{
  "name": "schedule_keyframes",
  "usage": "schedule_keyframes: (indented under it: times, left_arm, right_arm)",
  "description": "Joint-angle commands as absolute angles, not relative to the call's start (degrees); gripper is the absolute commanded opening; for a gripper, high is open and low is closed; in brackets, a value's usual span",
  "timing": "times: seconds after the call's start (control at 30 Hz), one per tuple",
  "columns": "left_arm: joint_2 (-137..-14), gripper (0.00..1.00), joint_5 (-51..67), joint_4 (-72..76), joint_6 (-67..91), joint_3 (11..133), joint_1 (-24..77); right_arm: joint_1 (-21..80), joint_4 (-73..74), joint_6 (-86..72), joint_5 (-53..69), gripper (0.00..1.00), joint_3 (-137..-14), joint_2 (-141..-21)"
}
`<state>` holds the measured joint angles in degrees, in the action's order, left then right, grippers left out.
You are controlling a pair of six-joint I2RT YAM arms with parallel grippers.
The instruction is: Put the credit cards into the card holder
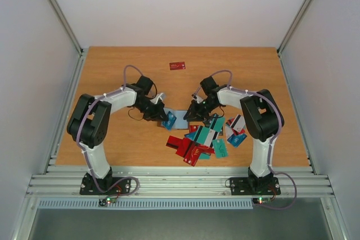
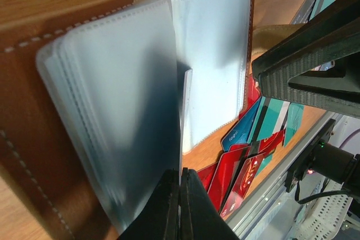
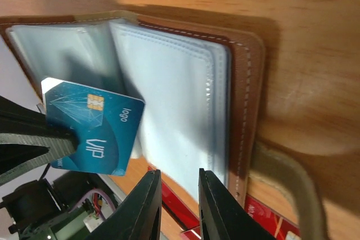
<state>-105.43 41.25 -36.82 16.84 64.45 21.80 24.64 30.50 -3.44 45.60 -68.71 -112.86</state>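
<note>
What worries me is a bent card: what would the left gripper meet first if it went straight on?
Probably the clear plastic sleeves of the open brown leather card holder; the left gripper, shut on a blue plastic card, points into them, though depth is unclear.

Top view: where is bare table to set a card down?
Free: the far strip of the wooden table, either side of the lone dark red card; the front patch between left arm and heap of coloured plastic cards. Crowded: that heap and the open brown leather card holder.

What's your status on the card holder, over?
Left gripper shut on blue card, poised at open card holder. Right gripper at its edge, grip unclear. Nothing blocking the sleeves.
</note>
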Motion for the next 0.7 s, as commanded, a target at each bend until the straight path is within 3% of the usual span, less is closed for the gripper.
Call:
schedule_keyframes:
  times: [0.0,0.67]
  left_arm:
    - [-106.36,0.0,40.5,-37.43,15.12,66.31,21.53]
    - [-104.85,0.0,38.94,-37.8,14.85,66.79,21.09]
  right_arm:
    - [24.13,31.16,-1.12,45.81,0.2,-68.29,-114.59]
    - [23.99,31.1,-0.96,43.68,0.17,-67.3,-116.72]
